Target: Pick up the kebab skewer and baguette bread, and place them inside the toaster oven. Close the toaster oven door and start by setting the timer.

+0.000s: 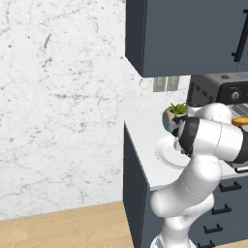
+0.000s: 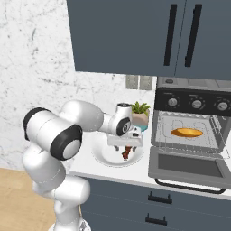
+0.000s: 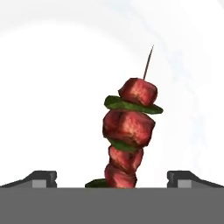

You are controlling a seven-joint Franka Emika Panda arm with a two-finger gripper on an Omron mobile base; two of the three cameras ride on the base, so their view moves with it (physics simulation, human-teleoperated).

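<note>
Hand poised wide over the kebab skewer, baguette already in the oven

From the left, our arm reaches across the white table to the white plate, where the kebab skewer lies; our hand hangs just above it with its tips spread wide on either side and nothing held, which we judge is the set-up for closing on the meat. Behind sits a small potted plant. To the right, the toaster oven stands with the toaster oven door dropped flat, so the baguette bread rests on the wire rack. We can read no lettering by the knobs.
</note>
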